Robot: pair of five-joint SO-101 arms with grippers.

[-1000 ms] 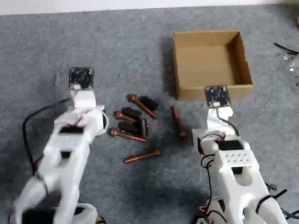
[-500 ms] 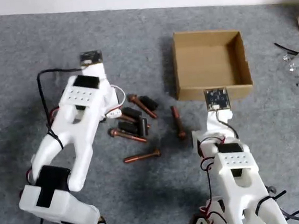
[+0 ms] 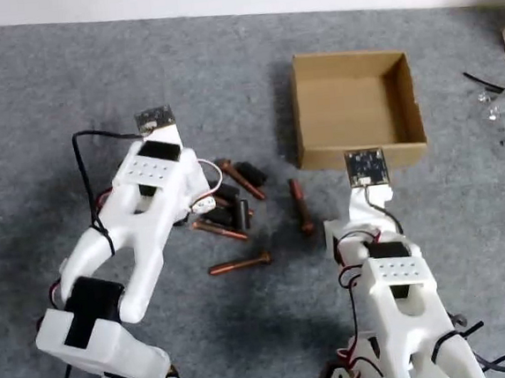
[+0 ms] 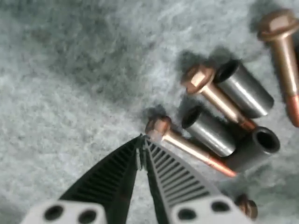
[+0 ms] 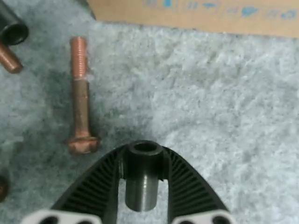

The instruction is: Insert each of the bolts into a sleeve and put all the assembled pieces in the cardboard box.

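Left gripper (image 4: 141, 140): pressed together, tips set at the head of a copper bolt (image 4: 187, 145); shank laid rightward. Right gripper (image 5: 142, 161): black sleeve (image 5: 142, 179) pinched.

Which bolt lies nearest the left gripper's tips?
The bolt whose hex head sits just off the left gripper, shaft running alongside a dark sleeve. The other bolts lie farther out.

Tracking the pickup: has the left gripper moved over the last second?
Yes. The left gripper has swung toward the cardboard box and now sits at the pile of bolts and sleeves.
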